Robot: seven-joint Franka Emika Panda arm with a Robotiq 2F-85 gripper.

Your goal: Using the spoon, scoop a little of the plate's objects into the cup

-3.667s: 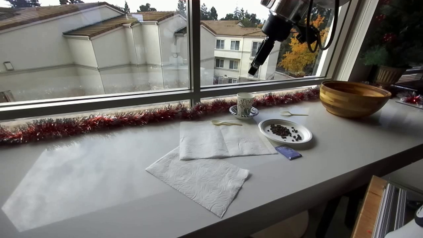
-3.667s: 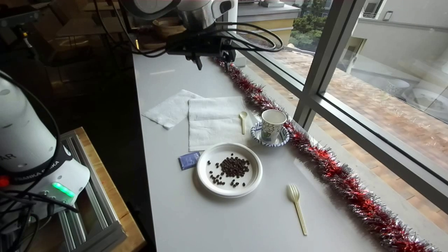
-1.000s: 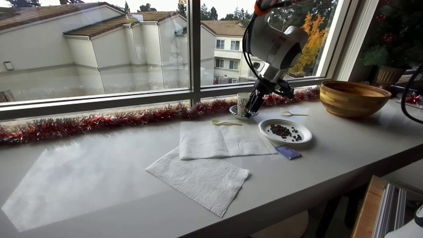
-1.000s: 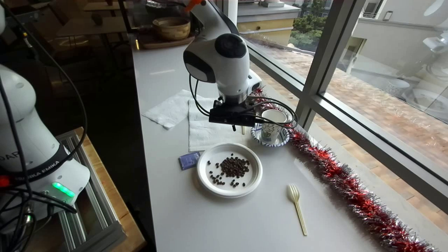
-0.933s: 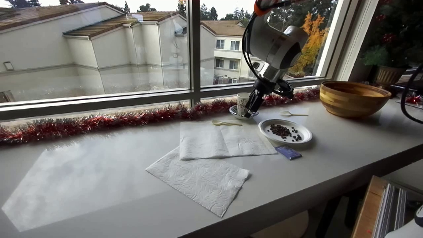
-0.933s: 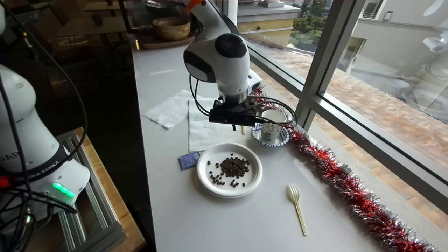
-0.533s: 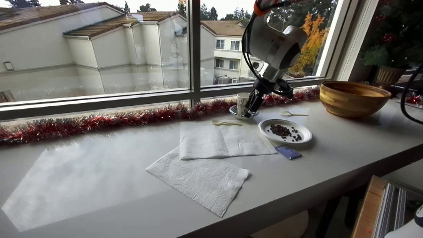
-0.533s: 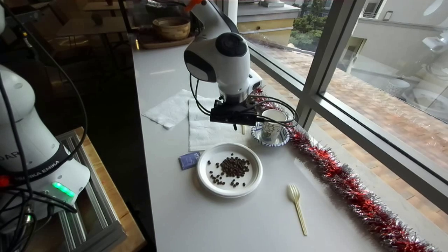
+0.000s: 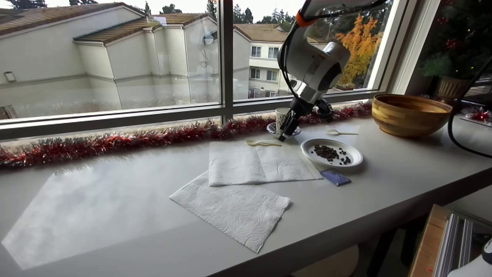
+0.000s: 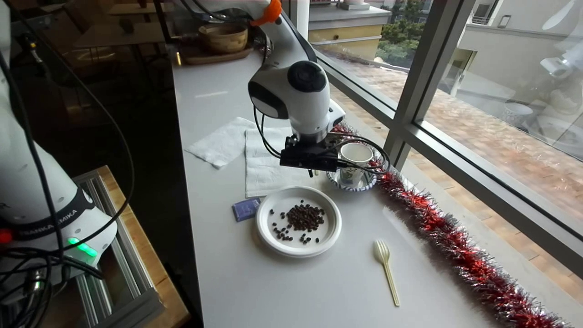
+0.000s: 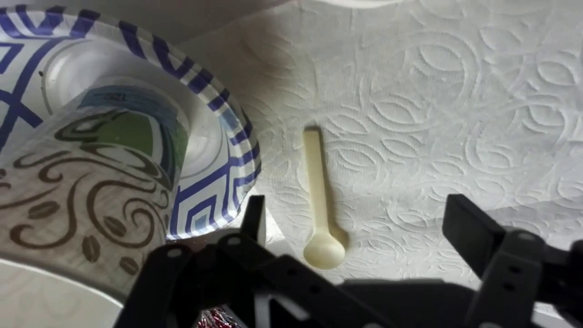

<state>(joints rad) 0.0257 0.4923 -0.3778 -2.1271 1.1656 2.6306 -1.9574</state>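
Black and spread wide, my fingers hold nothing; in my wrist view they show on either side of the pale spoon, whose long axis runs across their closing line, well set, I judge, for a pinch. The spoon lies on a paper towel. Beside the spoon stands the cup on its saucer; past the spoon's handle end, the plate of dark pieces.

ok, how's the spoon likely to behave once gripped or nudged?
Probably light: the spoon looks slim and thin all along. Its narrow, smooth-looking handle could twist if pinched off-centre. Nudged, it might drag or wrinkle the paper towel under it, which looks like a thin sheet.
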